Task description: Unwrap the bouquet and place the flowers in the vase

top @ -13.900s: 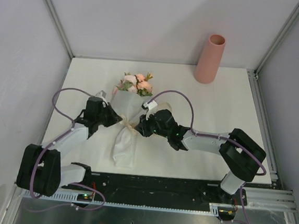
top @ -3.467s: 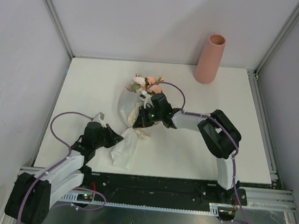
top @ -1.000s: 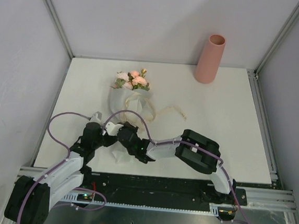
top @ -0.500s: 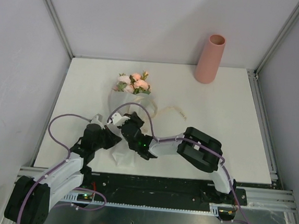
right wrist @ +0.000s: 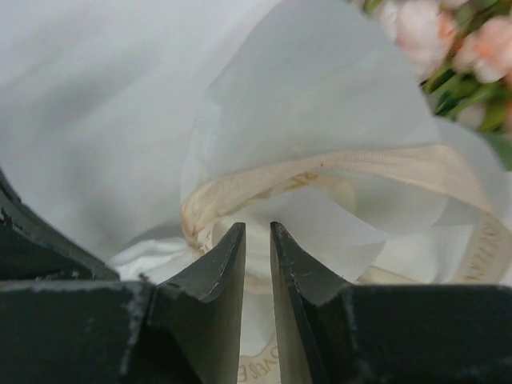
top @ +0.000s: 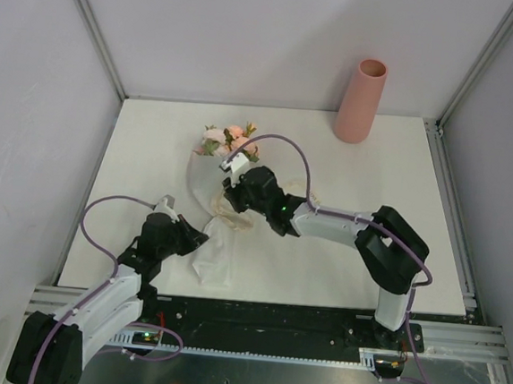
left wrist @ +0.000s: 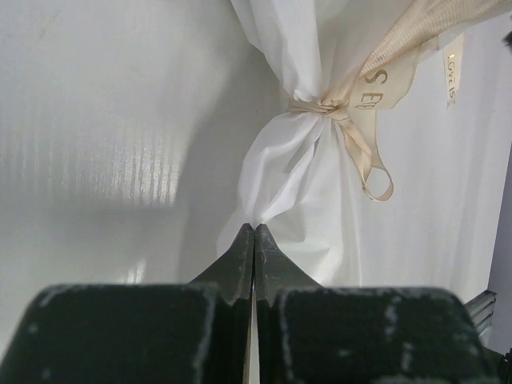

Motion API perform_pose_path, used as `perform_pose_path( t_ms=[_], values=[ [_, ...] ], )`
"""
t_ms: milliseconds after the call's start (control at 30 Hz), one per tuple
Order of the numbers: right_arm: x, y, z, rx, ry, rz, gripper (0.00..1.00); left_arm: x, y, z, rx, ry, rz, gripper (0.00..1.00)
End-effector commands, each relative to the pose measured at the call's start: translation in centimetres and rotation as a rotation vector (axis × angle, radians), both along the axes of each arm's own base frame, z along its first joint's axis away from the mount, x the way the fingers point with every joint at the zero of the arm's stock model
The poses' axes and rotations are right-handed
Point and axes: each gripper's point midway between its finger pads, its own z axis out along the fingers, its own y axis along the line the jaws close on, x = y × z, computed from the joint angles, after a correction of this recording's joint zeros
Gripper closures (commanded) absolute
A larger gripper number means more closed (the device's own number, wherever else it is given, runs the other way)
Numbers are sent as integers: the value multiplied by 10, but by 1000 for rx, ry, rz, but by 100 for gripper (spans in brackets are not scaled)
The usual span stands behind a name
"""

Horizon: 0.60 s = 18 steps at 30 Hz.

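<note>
My left gripper is clenched tight, its two fingers pressed flat together. Its tips sit right at the edge of the paper, at the thin tail end of the bouquet. I think a bit of paper is nipped between them, but the view is too close for me to be sure. I judge this gripper is here to pin the tail down, so the bunch does not slide when the other end is pulled. Just ahead of those tips the paper is squeezed into a neck. The ribbon is tied round it in a knot, and one loop hangs down beside the knot.

My right gripper is on the far side of the knot, over the wide part of the paper. Its jaws stand a little apart, with a thin gap between them, and they hold nothing. A band of ribbon curves across the paper just ahead of the tips. I judge they are lined up to take it and tug the knot loose. The flowers peek out ahead and to the right of these jaws. They are wrapped in the paper and lie on the table.

The vase stands upright well away to the right, at the back. No flowers stick out of it, so the unwrapping comes first.
</note>
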Motion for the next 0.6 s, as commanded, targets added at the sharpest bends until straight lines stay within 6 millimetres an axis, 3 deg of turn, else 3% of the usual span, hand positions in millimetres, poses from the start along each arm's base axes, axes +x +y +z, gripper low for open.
perform_pose_path(
  t_ms=[0,367,567],
  values=[
    [-45,15,-20,124,339,257,76,-2,-3,2,-1,-15,-20,100],
    [-51,25,-40,178,485,354,75,-1,-2,1,3,-9,-19,100],
    [-43,27,-51,170,499,316,66,-2,-2,-1,3,-6,-19,100]
  ],
)
